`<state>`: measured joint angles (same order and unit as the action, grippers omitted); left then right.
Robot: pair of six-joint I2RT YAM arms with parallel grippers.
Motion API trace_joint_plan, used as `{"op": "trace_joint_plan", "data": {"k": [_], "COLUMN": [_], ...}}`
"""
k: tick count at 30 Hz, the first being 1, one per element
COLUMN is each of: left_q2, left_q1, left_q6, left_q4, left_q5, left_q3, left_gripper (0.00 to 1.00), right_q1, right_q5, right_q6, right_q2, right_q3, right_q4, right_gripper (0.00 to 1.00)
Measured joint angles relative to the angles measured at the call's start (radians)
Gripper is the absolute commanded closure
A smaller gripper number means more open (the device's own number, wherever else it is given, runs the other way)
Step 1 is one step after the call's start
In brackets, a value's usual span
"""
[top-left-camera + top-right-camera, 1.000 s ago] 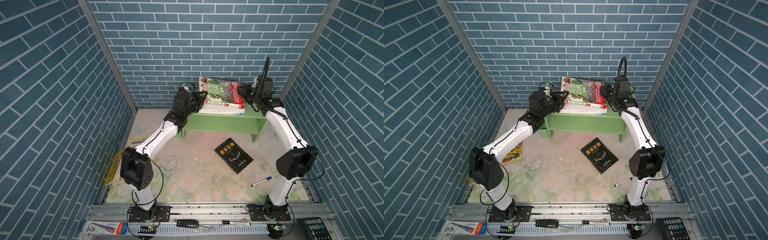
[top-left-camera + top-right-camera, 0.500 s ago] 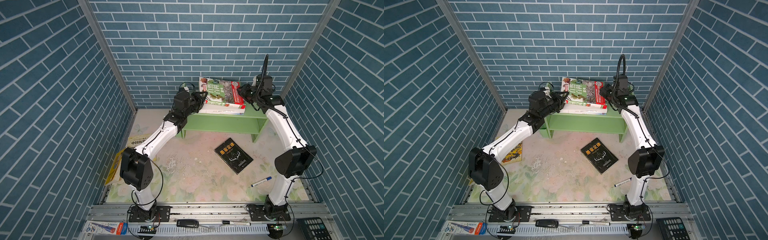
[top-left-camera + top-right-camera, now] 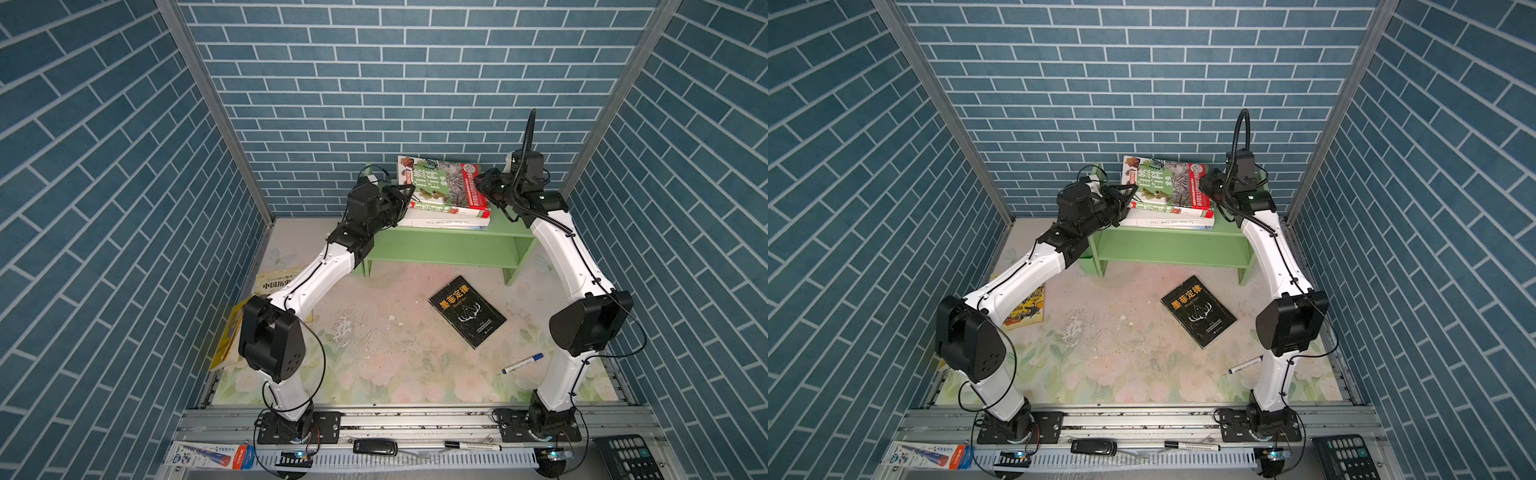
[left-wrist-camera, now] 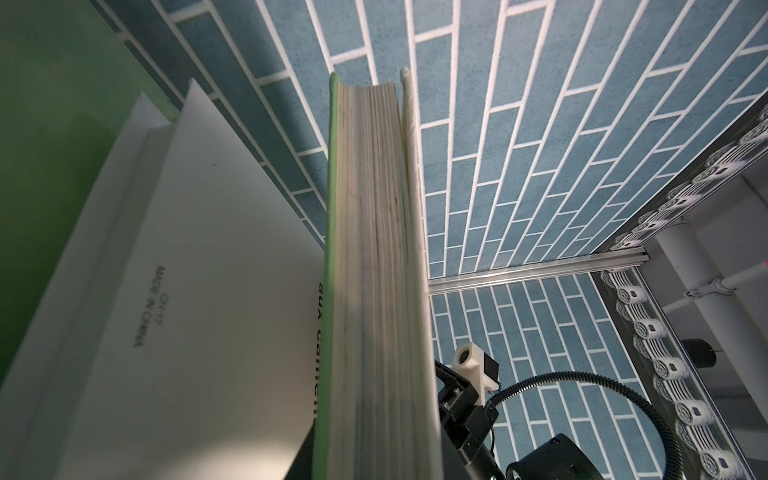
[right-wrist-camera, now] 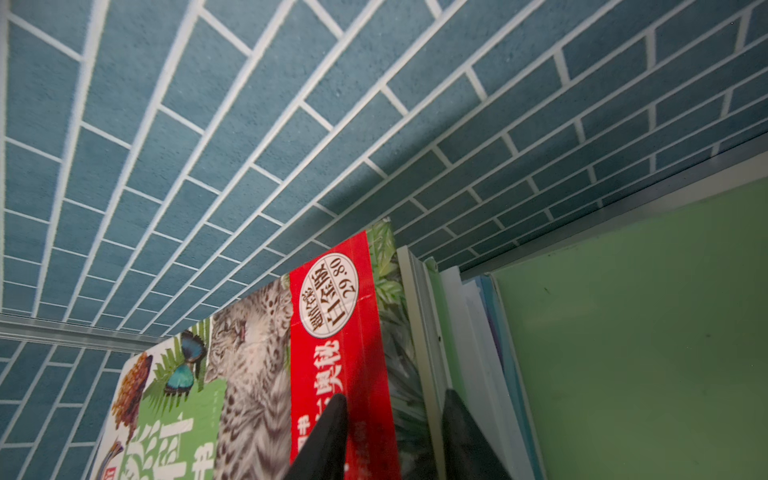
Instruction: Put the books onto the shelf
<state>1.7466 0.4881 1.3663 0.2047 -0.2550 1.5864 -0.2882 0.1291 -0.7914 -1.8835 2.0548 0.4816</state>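
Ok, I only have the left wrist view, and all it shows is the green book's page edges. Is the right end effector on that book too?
Observer: Yes. The right end effector grips the green book, jaws on either side of its red-banded edge.
Operator: What's left off the shelf?
Observer: A black book lies flat on the table in front of the shelf.
Operator: Anything else?
Observer: A yellow book lies partly under the left arm.
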Motion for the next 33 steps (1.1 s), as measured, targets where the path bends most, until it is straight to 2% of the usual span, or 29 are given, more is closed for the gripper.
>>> {"op": "trace_joint_plan", "data": {"k": [9,13,16,21,26,33], "left_q2": [-0.012,-0.014,-0.015,-0.039,-0.047,0.011], "left_q1": [0.0,0.008,0.015,0.016,0.007,-0.042], "left_q6": [-0.017,-0.067,-0.091,-0.145,-0.246,-0.404], "left_q4": [-0.023,-0.055,-0.093,-0.129,-0.268,-0.483], "left_q5": [0.002,-0.033,-0.056,-0.073,-0.084,-0.134], "left_q3": [-0.005,-0.013,-0.02,-0.02,0.054,0.27], "left_gripper": [0.65,0.53,0.4,0.26,0.21,0.19], "right_q1": [-0.013,-0.024,-0.034,-0.045,-0.059,-0.08], "right_q5": [-0.033,-0.039,-0.05,-0.067,-0.077,-0.078], "right_q6": [0.057,0.067,0.079,0.09,0.093,0.093], "right_q2": [0.018,0.018,0.024,0.046,0.049,0.049], "right_q3": [-0.089,-0.097,-0.115,-0.142,-0.145,-0.148], "right_q4": [-0.111,-0.137,-0.155,-0.164,-0.16,-0.159], "right_gripper": [0.64,0.64,0.64,0.64,0.64,0.64]}}
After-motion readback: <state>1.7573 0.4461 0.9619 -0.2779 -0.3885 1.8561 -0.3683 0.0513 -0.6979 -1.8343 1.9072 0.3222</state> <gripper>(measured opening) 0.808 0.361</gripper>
